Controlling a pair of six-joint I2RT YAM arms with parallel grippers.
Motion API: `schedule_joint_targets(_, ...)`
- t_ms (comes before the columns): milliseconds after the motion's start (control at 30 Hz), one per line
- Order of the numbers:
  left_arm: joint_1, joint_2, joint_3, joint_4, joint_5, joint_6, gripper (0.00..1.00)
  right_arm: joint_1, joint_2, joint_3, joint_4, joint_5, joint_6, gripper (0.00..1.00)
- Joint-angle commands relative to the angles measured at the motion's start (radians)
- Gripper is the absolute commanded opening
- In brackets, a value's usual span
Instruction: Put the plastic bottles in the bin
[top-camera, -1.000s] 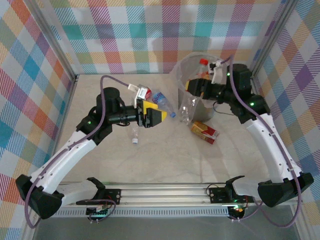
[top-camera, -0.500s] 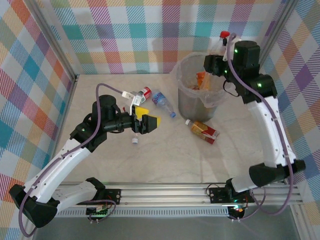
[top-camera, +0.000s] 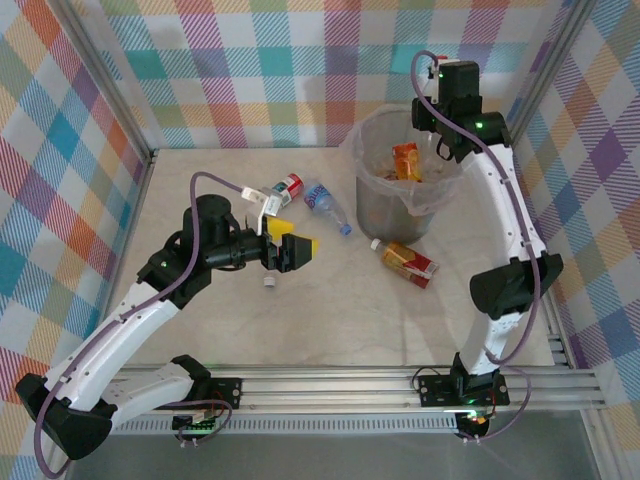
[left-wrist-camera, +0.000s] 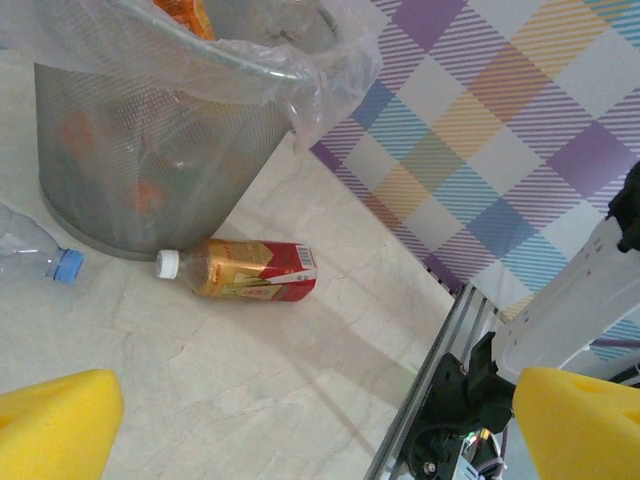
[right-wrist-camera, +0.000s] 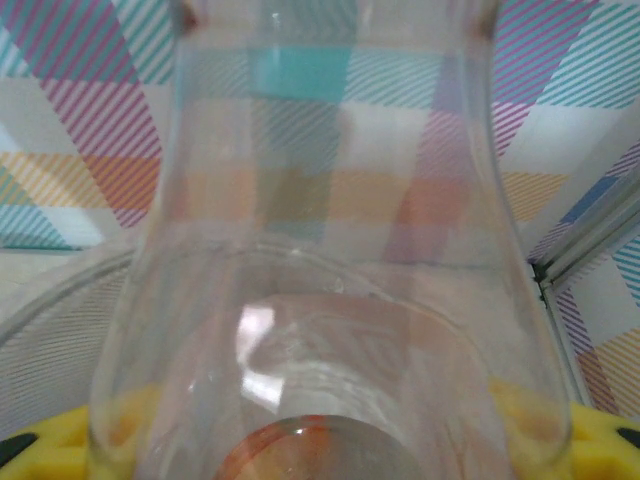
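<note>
Plastic bottle (right-wrist-camera: 330, 300), clear, is pinched in the right fingers (right-wrist-camera: 590, 445) over the bin (top-camera: 385, 210), seemingly ready to drop; left fingers (left-wrist-camera: 55, 425) spread wide toward a red-labelled bottle (left-wrist-camera: 250, 272).

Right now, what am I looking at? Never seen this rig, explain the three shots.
Two robot arms are bolted at the near edge of a table, each ending in a two-finger gripper with yellow foam pads. The overhead picture looks down from behind them; the other two come from a camera on each wrist. The left gripper hangs open and empty above the table. The right gripper is up over the bin, a grey mesh basket with a clear liner, and its wrist view shows it shut on a clear bottle. Lying on the table are a brown-and-red bottle beside the bin, a blue-capped bottle and a red-labelled bottle. At least one orange-labelled bottle is already in the bin.
</note>
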Motion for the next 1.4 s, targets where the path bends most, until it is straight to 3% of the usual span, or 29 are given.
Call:
schedule_joint_targets(0,-0.02,-0.017,-0.026,-0.011,-0.015,0.012,1.0,-0.005,0.045,0.056,-0.039,0.037,-0.045,0.56)
schedule_joint_targets(267,-0.027,-0.009,-0.026,-0.008,-0.017,0.018,1.0,-0.011,0.154,0.108,-0.179,0.045,-0.055,0.57)
schedule_joint_targets(567,-0.035,-0.006,-0.025,-0.022,-0.016,0.022,1.0,-0.012,0.117,-0.066,-0.15,0.026,-0.015,0.58)
schedule_joint_targets(733,-0.037,-0.001,-0.021,-0.025,-0.017,0.025,1.0,-0.013,0.089,-0.102,-0.144,0.028,-0.002,0.68)
schedule_joint_targets(933,-0.046,0.006,-0.019,-0.035,-0.04,0.03,1.0,-0.013,0.04,-0.07,-0.158,0.011,0.004,0.78)
schedule_joint_targets(1133,-0.048,0.012,-0.014,-0.066,-0.092,0.042,1.0,-0.013,-0.036,-0.033,-0.185,-0.052,0.021,0.81)
schedule_joint_targets(1367,-0.049,0.014,-0.042,-0.05,-0.078,0.059,1.0,-0.013,-0.227,-0.19,-0.148,-0.192,0.053,0.83)
